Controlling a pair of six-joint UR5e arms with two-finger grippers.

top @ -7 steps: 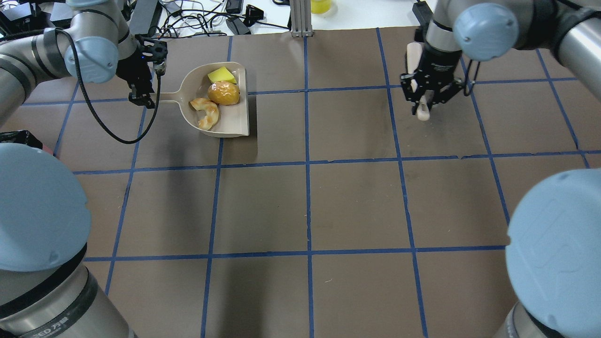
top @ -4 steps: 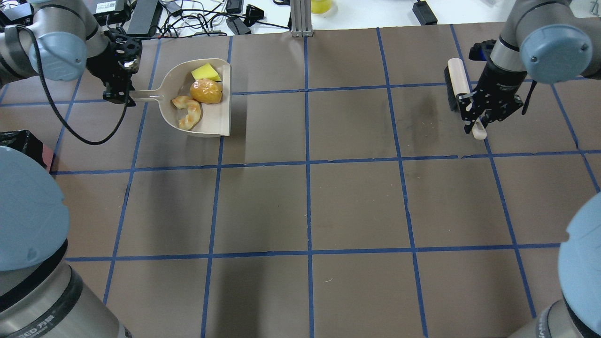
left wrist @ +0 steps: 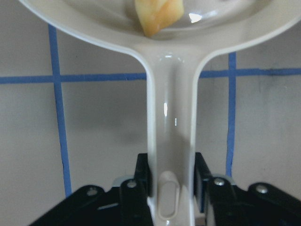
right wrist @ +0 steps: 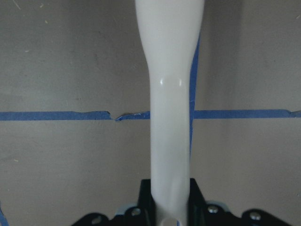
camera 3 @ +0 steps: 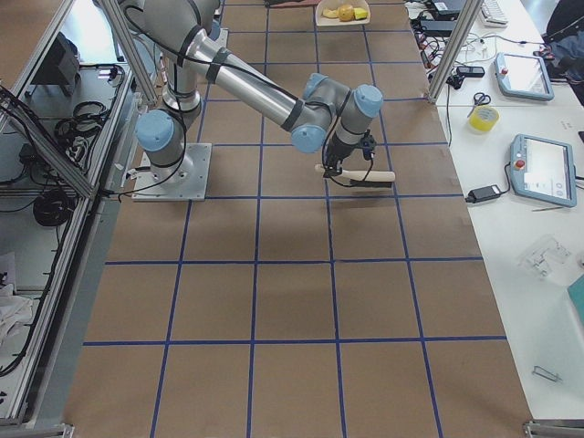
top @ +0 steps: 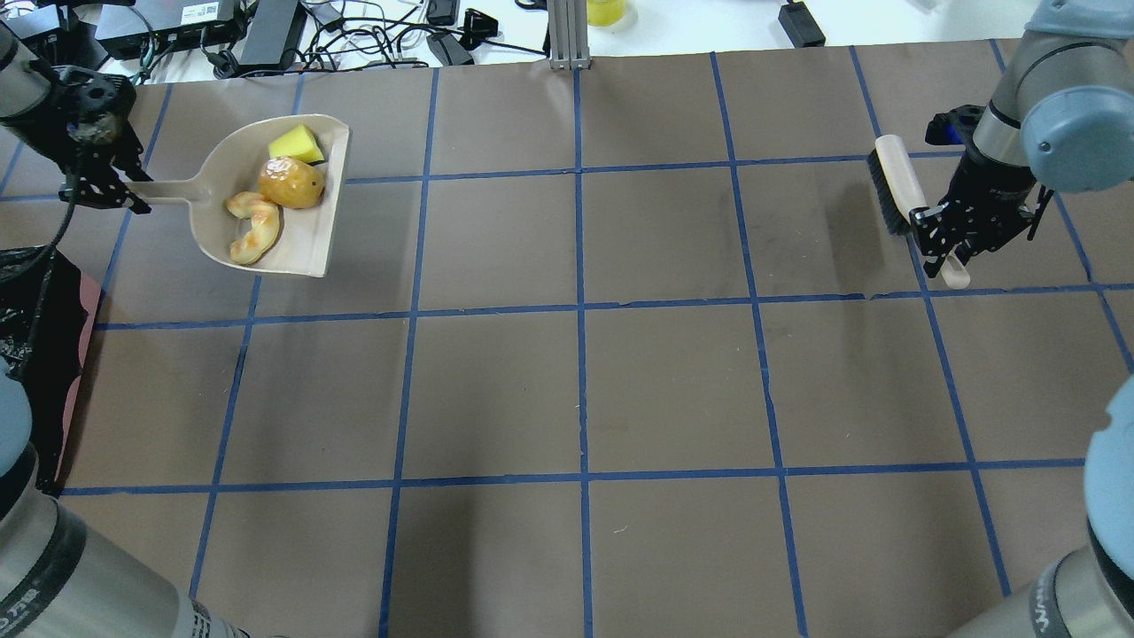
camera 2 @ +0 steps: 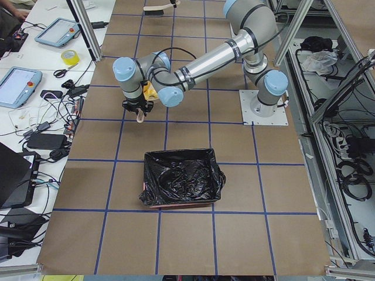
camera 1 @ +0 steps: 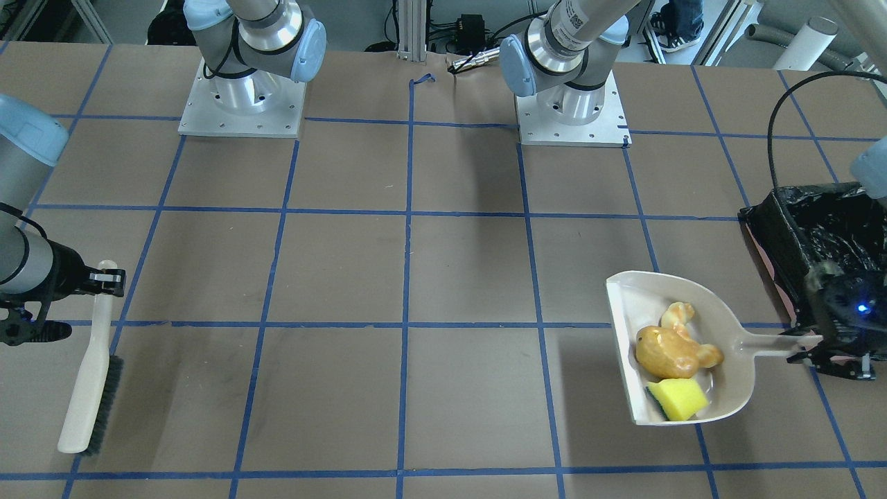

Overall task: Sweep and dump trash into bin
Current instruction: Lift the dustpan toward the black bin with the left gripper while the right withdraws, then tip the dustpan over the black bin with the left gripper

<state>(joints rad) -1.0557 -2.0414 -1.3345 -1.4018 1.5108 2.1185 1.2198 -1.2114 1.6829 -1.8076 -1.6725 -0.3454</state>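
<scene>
The beige dustpan [top: 306,241] holds all three trash items: the golden-brown lump [top: 291,182], the tan croissant piece [top: 252,229] and the yellow sponge wedge [top: 297,144]. My left gripper [top: 99,190] is shut on the dustpan's handle [left wrist: 170,141] and holds it well above the table at the far left. The black-lined bin [camera 1: 828,232] with its pink edge stands beside the left gripper [camera 1: 807,344], nearer my base. My right gripper [top: 944,252] is shut on the handle [right wrist: 170,117] of a hand brush [top: 893,182] at the far right.
Brown paper with a blue tape grid covers the table [top: 576,390]. Cables and devices lie beyond the far edge [top: 354,31]. A metal post [top: 567,35] stands at the far middle. The bin also shows in the overhead view [top: 40,354], at the left edge.
My left gripper has carried the loaded dustpan leftward, toward the bin's side of the table. My right gripper has carried the brush rightward and slightly toward my base.
</scene>
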